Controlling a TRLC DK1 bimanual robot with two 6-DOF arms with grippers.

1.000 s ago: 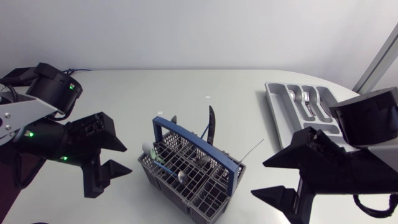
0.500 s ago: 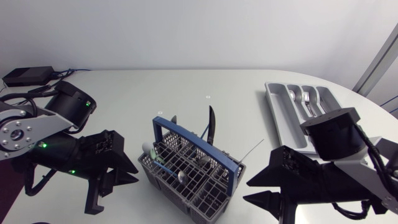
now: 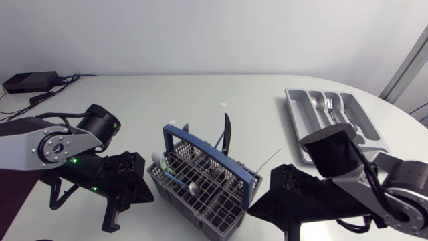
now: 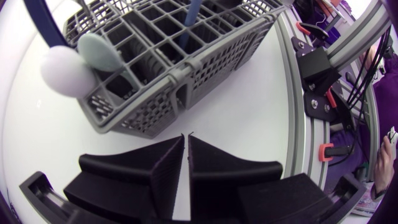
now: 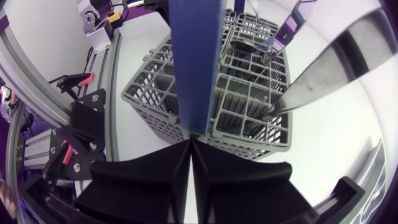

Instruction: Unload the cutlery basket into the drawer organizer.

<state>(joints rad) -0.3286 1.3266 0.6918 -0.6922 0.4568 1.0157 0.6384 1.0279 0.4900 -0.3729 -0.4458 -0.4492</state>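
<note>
Nearest, the left pincer [image 4: 186, 142] has its fingers pressed together on nothing, just off the left near corner of the basket [image 3: 200, 194]. The right pincer [image 5: 191, 148] — likewise closed and empty — sits at the basket's right near side, its tips just short of the blue handle [image 5: 197, 62]. The grey basket stands mid-surface [image 3: 134, 100] with cutlery upright in it, a dark knife [image 3: 228, 132] at its far side. Far right lies the organizer [image 3: 295, 115] — forks [image 3: 329, 107] inside.

closed pincer [image 4: 186, 146], grey cutlery basket [image 4: 186, 68] ahead
</note>
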